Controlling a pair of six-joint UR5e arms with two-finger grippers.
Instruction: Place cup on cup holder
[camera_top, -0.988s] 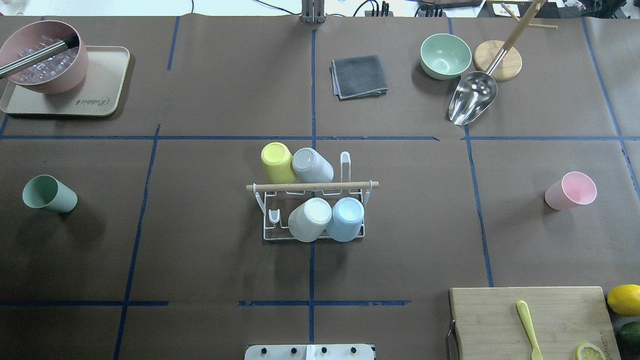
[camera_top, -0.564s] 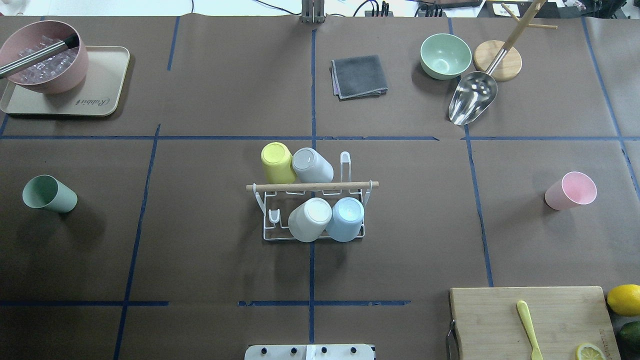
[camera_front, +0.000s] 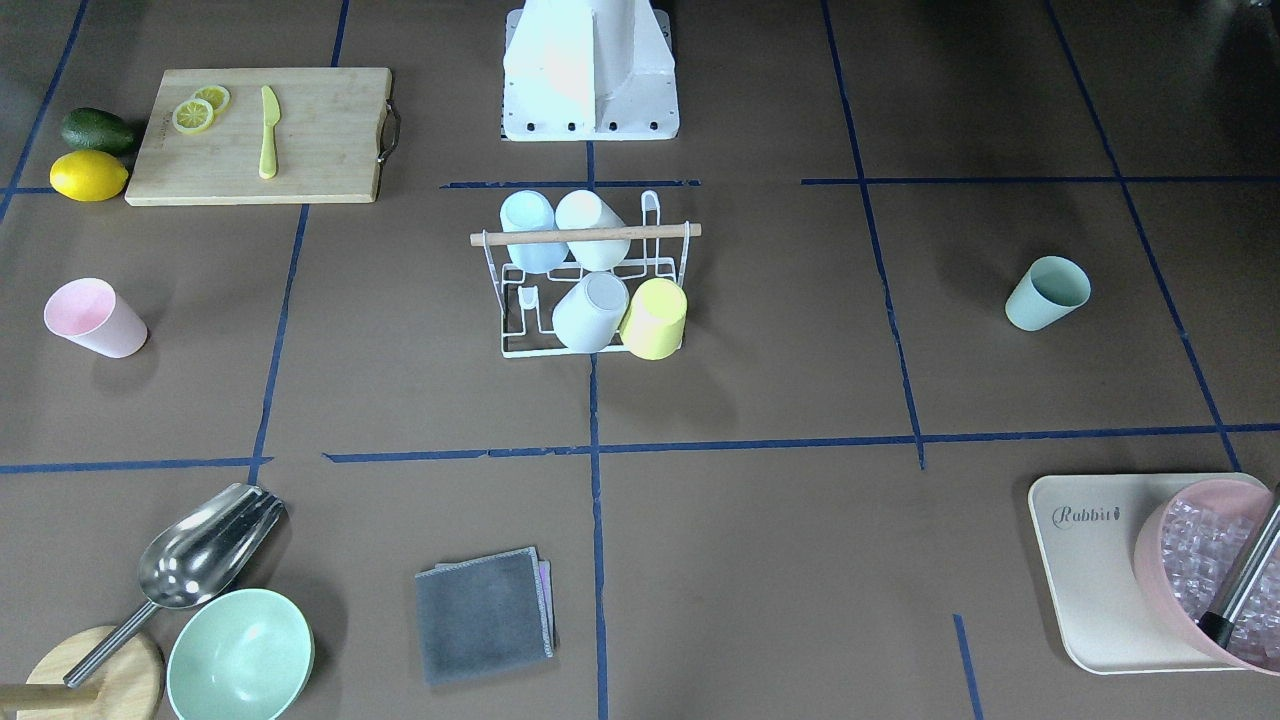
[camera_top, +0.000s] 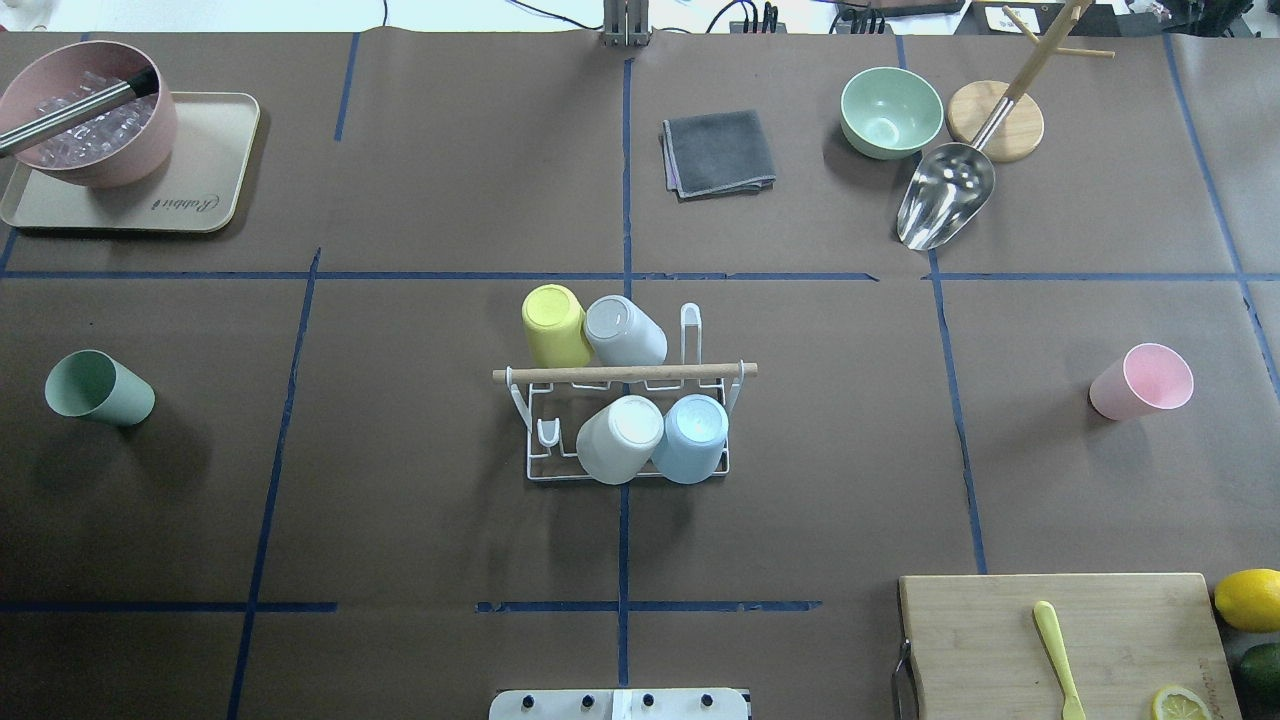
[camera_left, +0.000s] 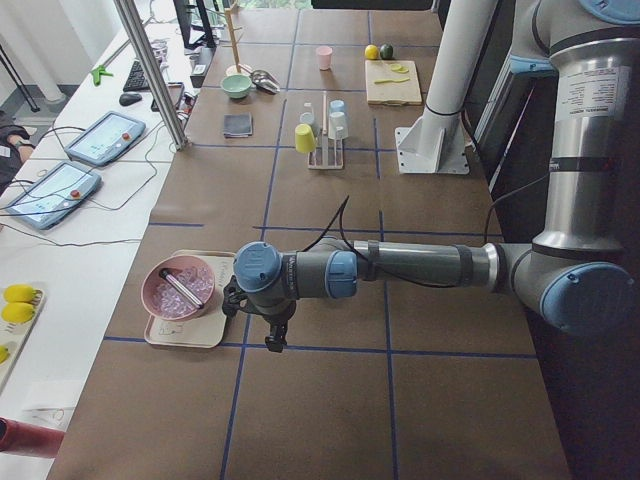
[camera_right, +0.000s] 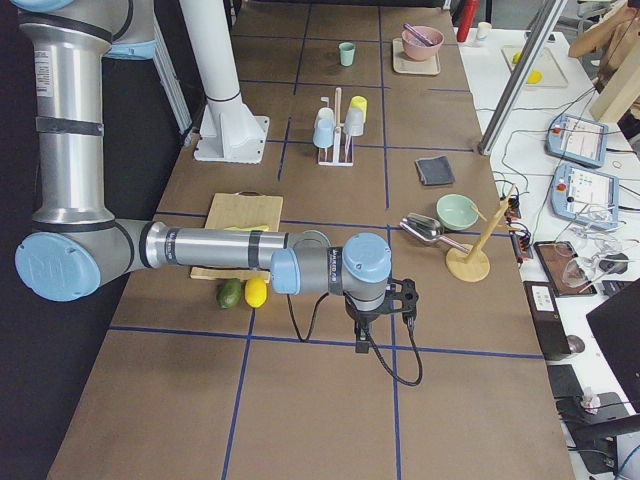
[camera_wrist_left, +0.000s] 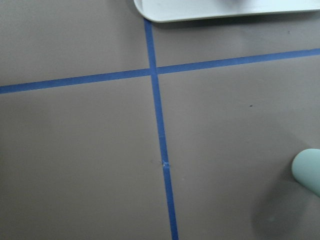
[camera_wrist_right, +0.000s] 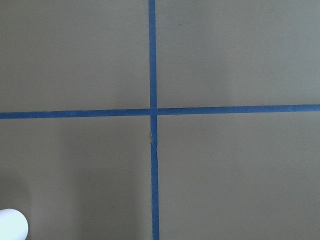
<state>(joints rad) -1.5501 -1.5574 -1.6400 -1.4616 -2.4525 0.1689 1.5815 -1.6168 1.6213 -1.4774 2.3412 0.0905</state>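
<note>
The white wire cup holder (camera_top: 625, 373) with its wooden rod stands at the table's middle and holds a yellow, a grey, a white and a light blue cup; it also shows in the front view (camera_front: 585, 233). A green cup (camera_top: 97, 388) stands alone at the left and a pink cup (camera_top: 1140, 381) at the right. My left gripper (camera_left: 272, 340) hangs over the table near the ice tray, and the green cup's edge (camera_wrist_left: 309, 172) shows in its wrist view. My right gripper (camera_right: 362, 345) hangs beyond the cutting board. Both are open.
A beige tray (camera_top: 205, 150) with a pink bowl of ice (camera_top: 85, 115) sits far left. A grey cloth (camera_top: 718, 152), a green bowl (camera_top: 890, 112), a metal scoop (camera_top: 945, 195) and a wooden stand (camera_top: 995, 120) lie at the back. A cutting board (camera_top: 1060, 645), a lemon and an avocado are near right.
</note>
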